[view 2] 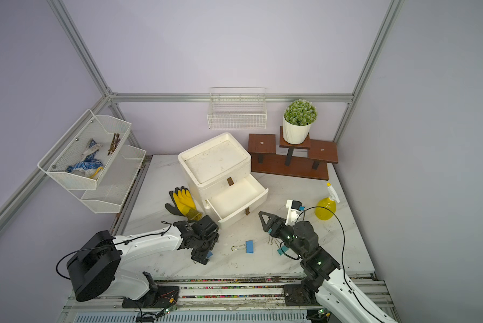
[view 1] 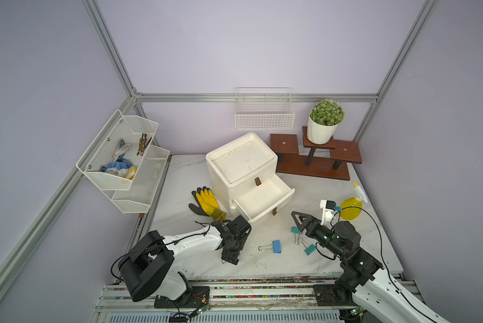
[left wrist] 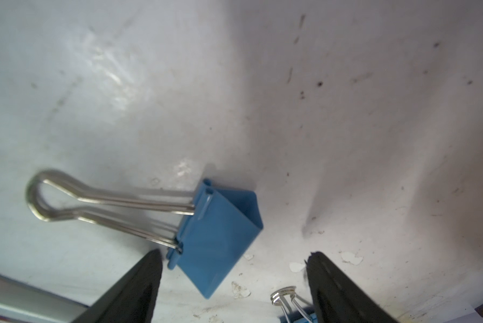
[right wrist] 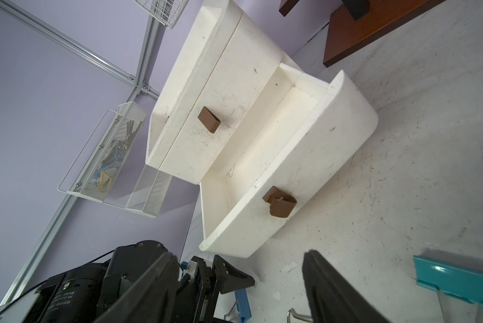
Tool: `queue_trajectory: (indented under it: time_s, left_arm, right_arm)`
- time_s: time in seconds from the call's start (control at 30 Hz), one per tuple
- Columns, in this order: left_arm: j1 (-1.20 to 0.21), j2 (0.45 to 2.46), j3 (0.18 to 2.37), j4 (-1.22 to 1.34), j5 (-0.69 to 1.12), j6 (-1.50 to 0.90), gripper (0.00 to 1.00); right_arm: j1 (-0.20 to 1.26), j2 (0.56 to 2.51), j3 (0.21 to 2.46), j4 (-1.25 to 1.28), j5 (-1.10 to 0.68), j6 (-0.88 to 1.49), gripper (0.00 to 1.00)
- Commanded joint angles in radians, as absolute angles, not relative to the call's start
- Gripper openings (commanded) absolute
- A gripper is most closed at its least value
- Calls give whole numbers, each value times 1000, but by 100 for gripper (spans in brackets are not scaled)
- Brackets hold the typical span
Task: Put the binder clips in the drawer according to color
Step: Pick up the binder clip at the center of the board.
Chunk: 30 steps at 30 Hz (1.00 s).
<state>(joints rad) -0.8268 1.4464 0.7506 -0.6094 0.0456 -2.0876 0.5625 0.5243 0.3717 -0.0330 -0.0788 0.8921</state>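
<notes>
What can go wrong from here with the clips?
1. The left pincer stands open with one blue binder clip at its tips and a second blue clip beside a finger; closing may pinch only wire or knock one away.
2. The teal binder clips lie with wire handles close together; lifting one might drag the other.

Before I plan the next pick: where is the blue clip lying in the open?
In both top views the blue binder clip lies on the table before the open drawer, between the left gripper and the teal clips.

Seemingly two blue clips (view 1: 276,246); two teal clips (view 1: 310,249).
</notes>
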Motion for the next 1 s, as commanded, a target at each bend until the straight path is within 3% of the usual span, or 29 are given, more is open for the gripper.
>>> queue_trajectory:
  time_s: [0.0, 0.03, 0.13, 0.23, 0.33, 0.5, 0.67, 0.73, 0.83, 0.97]
  left_arm:
    - [-803, 1429, 709, -641, 0, -2739, 86]
    - [-799, 1427, 705, -643, -18, -2738, 83]
    - [-797, 1422, 662, -560, -99, -2722, 56]
    - [-803, 1372, 664, -565, -77, -2683, 58]
    - [-819, 1355, 700, -685, -49, -2657, 73]
    - [-826, 1275, 656, -678, -154, -2584, 72]
    - [-748, 1258, 845, -877, -281, -1982, 75]
    - [-733, 1235, 866, -815, -289, -1642, 77]
    - [-731, 1204, 856, -775, -190, -1170, 80]
    - [-730, 1152, 825, -780, -38, -808, 81]
  right_arm:
    - [558, 506, 359, -52, -74, 889, 76]
    - [558, 509, 356, -47, -77, 892, 76]
    - [558, 521, 362, -45, -82, 892, 75]
    - [557, 521, 367, -48, -74, 885, 75]
    - [557, 533, 355, -26, -74, 891, 75]
    - [557, 548, 334, 17, -89, 913, 75]
    - [558, 534, 335, -2, -85, 902, 75]
    - [558, 529, 333, -6, -84, 902, 75]
    - [558, 522, 325, -1, -81, 906, 75]
    - [558, 524, 324, 5, -80, 913, 75]
